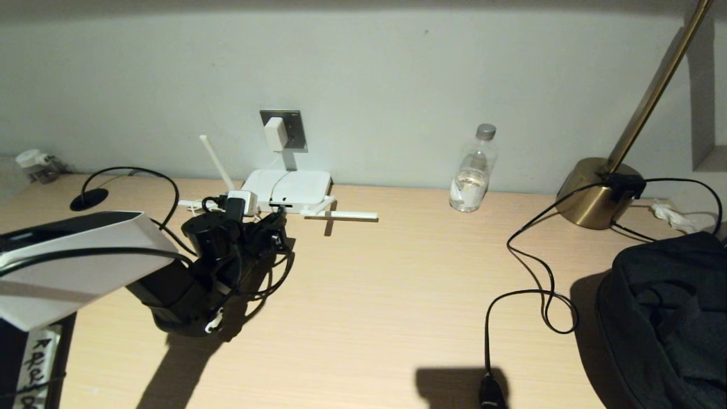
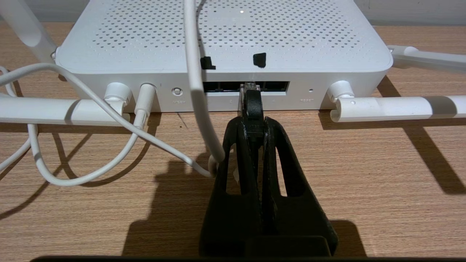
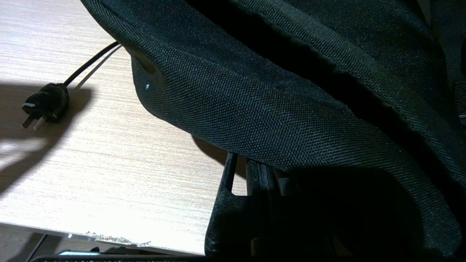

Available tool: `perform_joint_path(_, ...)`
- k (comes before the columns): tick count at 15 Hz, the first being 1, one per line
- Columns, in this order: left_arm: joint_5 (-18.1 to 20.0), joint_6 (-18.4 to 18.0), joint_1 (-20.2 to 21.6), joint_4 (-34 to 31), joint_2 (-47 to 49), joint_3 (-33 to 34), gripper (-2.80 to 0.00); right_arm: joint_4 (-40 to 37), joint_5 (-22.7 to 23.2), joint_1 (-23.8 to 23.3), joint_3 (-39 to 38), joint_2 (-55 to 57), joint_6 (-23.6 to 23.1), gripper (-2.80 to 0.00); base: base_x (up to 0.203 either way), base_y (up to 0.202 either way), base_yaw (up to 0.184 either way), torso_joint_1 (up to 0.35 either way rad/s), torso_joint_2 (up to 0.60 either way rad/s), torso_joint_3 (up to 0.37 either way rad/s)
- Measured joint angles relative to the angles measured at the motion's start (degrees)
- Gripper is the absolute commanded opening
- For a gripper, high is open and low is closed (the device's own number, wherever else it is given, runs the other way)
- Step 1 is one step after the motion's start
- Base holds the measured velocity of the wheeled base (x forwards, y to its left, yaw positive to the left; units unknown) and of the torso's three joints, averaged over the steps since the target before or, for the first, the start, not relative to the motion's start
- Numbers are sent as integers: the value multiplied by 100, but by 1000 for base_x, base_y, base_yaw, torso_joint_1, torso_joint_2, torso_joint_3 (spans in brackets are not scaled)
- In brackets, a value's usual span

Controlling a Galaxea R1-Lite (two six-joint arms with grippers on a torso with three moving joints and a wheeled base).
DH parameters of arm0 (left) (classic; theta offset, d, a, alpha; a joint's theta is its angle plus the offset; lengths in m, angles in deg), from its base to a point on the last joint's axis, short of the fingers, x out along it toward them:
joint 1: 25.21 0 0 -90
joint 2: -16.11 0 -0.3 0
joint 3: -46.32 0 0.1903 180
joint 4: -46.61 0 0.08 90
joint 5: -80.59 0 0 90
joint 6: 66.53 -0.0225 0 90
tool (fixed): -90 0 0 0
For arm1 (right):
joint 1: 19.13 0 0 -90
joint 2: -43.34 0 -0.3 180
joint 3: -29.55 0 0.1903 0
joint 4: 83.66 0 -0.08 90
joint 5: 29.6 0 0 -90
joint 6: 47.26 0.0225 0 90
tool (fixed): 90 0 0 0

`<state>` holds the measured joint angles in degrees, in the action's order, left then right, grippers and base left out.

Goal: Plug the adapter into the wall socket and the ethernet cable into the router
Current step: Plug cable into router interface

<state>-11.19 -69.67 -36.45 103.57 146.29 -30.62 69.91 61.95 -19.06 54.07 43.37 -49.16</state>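
Connector of the ethernet cable (image 2: 252, 105) is pinched between the closed fingers of the left gripper (image 2: 252, 125), its clear clip just ahead of the fingertips at the mouth of the dark port slot in the router (image 2: 222, 40). The cable step is judged to be in hand. A straight push forward is called for until the clip is seated, then release. Beyond the router, the adapter (image 1: 275, 134) is already seated in the wall socket (image 1: 294, 128). The right gripper (image 3: 240, 174) is parked, shut, under a dark bag (image 3: 291, 91).

We see a smooth white plastic router (image 2: 225, 43) full of tiny holes on a wooden table (image 2: 364, 174) with fine lines. Near its edge lies a rough black cloth bag (image 3: 291, 91).
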Motion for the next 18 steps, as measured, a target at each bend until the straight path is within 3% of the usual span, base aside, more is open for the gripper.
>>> perform_joint_path(18, -20, -11, -24, 74, -85, 146, -280, 1, 1, 0, 0, 0, -1, -280, 0, 0, 0, 0, 0, 0)
